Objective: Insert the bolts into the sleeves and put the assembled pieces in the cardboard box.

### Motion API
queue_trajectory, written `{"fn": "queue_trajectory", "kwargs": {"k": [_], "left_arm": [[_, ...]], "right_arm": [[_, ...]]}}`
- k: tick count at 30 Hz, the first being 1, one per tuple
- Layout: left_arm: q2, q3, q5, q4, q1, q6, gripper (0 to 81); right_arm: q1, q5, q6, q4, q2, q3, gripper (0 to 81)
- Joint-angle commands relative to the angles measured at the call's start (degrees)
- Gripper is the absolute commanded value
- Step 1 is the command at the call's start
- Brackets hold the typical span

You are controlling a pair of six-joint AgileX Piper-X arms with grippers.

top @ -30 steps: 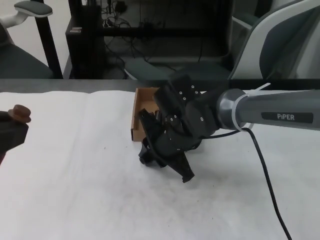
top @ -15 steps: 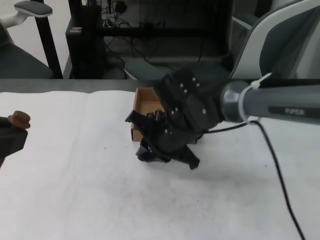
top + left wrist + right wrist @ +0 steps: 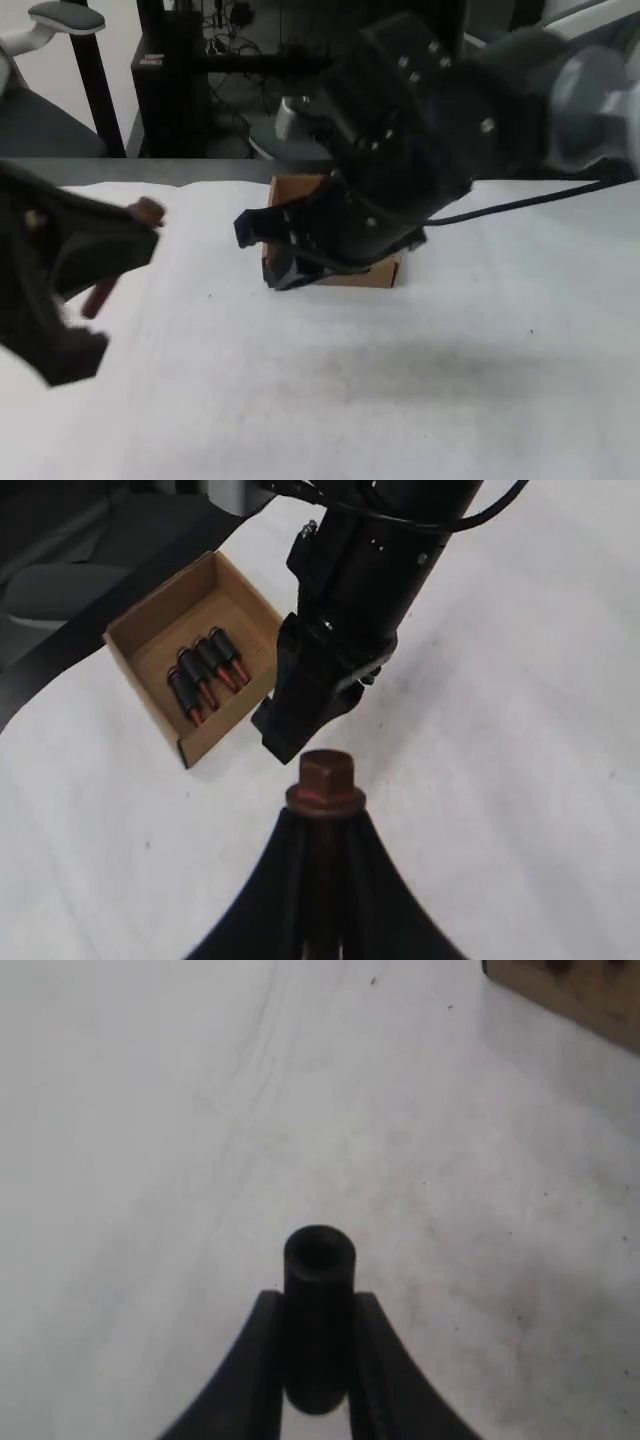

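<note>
1. Left gripper (image 3: 322, 818): stands at the left of the bench, over the white cloth cover (image 3: 400, 400). Its two dark fingers are closed tight on the shank of a copper-brown metal bolt with a hexagonal head (image 3: 325, 777). The head stands proud of the fingertips, and the bolt is well apart from the box.
2. Right gripper (image 3: 318, 1305): stands at mid-bench, with its fingertips just beside the left wall of the box. The fingers are about half open and pinch a black cylindrical sleeve (image 3: 319, 1260) across its body. The open bore of the sleeve faces the wrist camera. The sleeve is held clear of the cloth.
3. Small open-topped brown cardboard box (image 3: 185, 615): rests on the cloth at the middle of the bench, partly behind the right arm in the high view.
4. Contents of the box: four assembled pieces (image 3: 205, 675), black sleeves with reddish bolt ends showing. They lie side by side in a row on the box floor.
</note>
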Motion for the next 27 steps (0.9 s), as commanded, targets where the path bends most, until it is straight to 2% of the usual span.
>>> {"fn": "queue_trajectory", "kwargs": {"k": [1,5,11,20,27], "left_arm": [[1.9,0.0,2.7,-6.6,0.1,-3.4,1.7],[4.2,0.0,5.0,-13.5,0.1,-5.4,1.7],[8.3,0.0,5.4,-17.9,0.1,-8.6,1.7],[16.8,0.0,11.9,-20.0,0.1,-8.3,1.7],[26.9,0.0,16.8,-33.3,0.1,-11.3,1.7]], "right_arm": [[0.5,-1.5,-6.4,1.1,-4.0,-0.2,0.6],[0.6,-1.7,-8.9,0.0,-7.5,2.0,0.6],[0.6,-3.2,-9.1,-6.3,-15.3,14.5,0.6],[0.6,-6.7,-9.8,-30.7,-27.4,34.3,0.6],[0.5,-9.8,-9.6,-37.6,-26.1,36.0,0.6]]}}
